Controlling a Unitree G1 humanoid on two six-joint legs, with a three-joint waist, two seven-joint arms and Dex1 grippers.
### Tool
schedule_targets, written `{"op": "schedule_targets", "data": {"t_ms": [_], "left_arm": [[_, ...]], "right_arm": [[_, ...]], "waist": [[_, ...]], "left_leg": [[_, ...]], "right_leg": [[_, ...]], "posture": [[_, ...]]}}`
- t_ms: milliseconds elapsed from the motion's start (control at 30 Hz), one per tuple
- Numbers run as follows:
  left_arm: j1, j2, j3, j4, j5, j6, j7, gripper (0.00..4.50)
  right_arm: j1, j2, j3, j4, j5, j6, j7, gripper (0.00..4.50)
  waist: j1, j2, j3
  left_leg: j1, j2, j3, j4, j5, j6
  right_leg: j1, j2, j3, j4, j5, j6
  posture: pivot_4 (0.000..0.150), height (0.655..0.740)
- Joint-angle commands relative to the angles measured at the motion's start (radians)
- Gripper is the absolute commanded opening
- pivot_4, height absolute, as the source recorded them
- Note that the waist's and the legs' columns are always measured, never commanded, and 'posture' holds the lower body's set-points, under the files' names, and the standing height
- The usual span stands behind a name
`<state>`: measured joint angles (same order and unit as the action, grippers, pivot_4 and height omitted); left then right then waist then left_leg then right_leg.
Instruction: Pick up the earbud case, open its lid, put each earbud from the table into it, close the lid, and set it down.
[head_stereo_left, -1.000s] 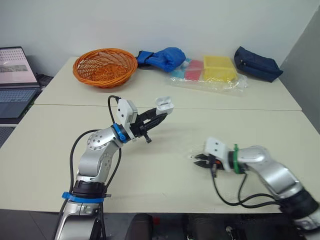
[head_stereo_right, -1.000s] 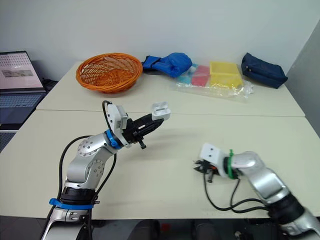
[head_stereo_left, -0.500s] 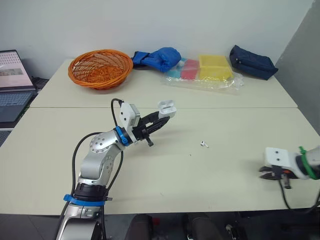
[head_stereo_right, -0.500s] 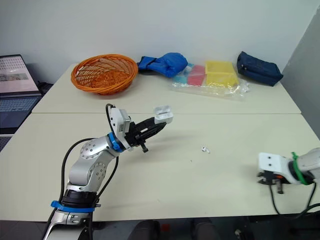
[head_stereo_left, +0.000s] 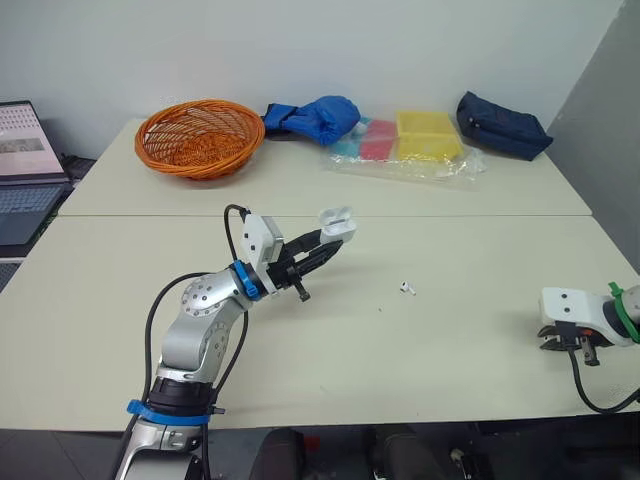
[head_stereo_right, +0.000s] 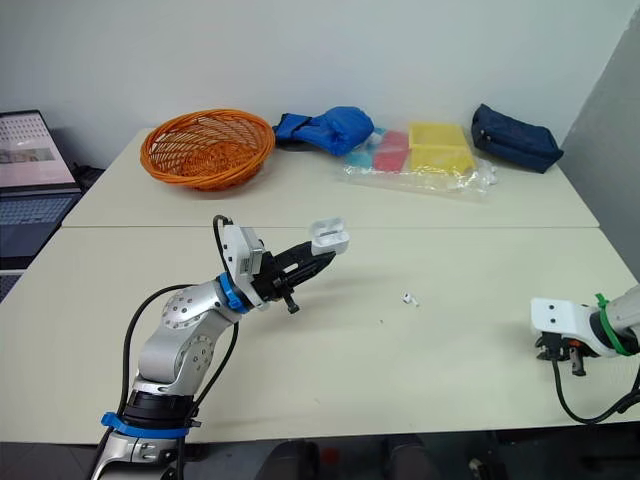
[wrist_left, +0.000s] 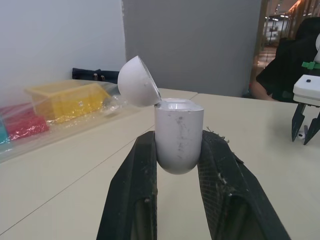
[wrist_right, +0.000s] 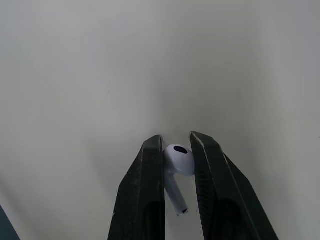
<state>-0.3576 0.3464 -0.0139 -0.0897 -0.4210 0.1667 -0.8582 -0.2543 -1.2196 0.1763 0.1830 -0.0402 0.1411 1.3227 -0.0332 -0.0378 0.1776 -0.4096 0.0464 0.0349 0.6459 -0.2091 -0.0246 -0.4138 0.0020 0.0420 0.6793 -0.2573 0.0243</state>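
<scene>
My left gripper (head_stereo_left: 331, 243) is shut on the white earbud case (head_stereo_left: 337, 224), held upright above the middle of the table. Its lid (wrist_left: 138, 88) stands tipped back, leaving the top of the case (wrist_left: 178, 134) uncovered. A white earbud (head_stereo_left: 406, 288) lies on the table to the right of the case. My right gripper (head_stereo_left: 568, 342) sits low at the table's right edge, shut on a second white earbud (wrist_right: 177, 172) pinched between its fingers (wrist_right: 148, 200).
An orange basket (head_stereo_left: 200, 135) stands at the back left. A blue cloth (head_stereo_left: 315, 116), a bag of coloured packets (head_stereo_left: 405, 147) and a dark blue pouch (head_stereo_left: 502, 126) line the back. A laptop (head_stereo_left: 25, 170) sits off the left edge.
My right gripper went from the middle of the table to the right edge with one earbud, leaving another earbud lying there. The left gripper and case barely moved. The camera shifted.
</scene>
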Motion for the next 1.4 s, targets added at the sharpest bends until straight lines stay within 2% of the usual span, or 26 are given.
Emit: {"op": "schedule_targets", "data": {"t_ms": [33,100,233,600,933,1400], "left_arm": [[-0.007,-0.002,-0.001,-0.051,-0.009,-0.010,0.006,0.74],[-0.006,-0.001,-0.001,-0.053,-0.012,-0.006,0.006,0.74],[0.003,0.003,0.000,-0.062,-0.014,-0.002,0.003,0.74],[0.002,-0.004,-0.005,-0.053,-0.012,-0.004,0.001,0.74],[0.007,-0.001,-0.005,-0.057,-0.013,-0.001,0.000,0.74],[0.005,0.004,-0.005,-0.055,-0.013,0.002,-0.006,0.74]], "right_arm": [[-0.006,0.023,-0.007,0.012,-0.005,-0.002,-0.005,0.42],[-0.005,0.024,-0.008,0.025,-0.013,-0.011,-0.006,0.42],[0.001,0.017,-0.020,0.038,-0.019,-0.026,-0.007,1.72],[0.062,-0.023,-0.068,0.009,-0.013,-0.019,0.011,1.72],[0.080,-0.018,-0.087,-0.013,0.009,0.119,0.027,1.72],[0.071,0.002,-0.085,-0.023,0.035,0.217,0.011,1.72]], "waist": [[0.000,0.000,0.000],[0.000,-0.001,0.000],[0.001,-0.001,0.000],[0.004,-0.001,0.000],[0.004,-0.001,0.000],[0.004,-0.001,0.000]], "left_leg": [[0.002,0.000,0.000,0.000,0.000,0.000],[0.008,0.000,0.000,-0.001,0.000,0.000],[0.009,0.000,0.000,-0.001,0.000,0.000],[0.009,0.000,0.000,-0.002,0.000,0.000],[0.009,0.000,-0.001,-0.002,0.000,0.000],[0.009,0.000,-0.001,-0.002,0.000,0.000]], "right_leg": [[0.002,0.000,0.000,0.000,-0.001,-0.001],[0.008,0.000,0.000,-0.001,-0.004,-0.006],[0.009,-0.001,0.001,-0.001,-0.004,-0.006],[0.009,-0.001,0.001,-0.001,-0.004,-0.006],[0.009,-0.002,0.001,-0.001,-0.004,-0.006],[0.009,-0.002,0.001,-0.002,-0.004,-0.006]], "posture": [[0.150,0.7400],[0.150,0.7400],[0.150,0.7400],[0.150,0.7400],[0.150,0.7400],[0.150,0.7400]]}}
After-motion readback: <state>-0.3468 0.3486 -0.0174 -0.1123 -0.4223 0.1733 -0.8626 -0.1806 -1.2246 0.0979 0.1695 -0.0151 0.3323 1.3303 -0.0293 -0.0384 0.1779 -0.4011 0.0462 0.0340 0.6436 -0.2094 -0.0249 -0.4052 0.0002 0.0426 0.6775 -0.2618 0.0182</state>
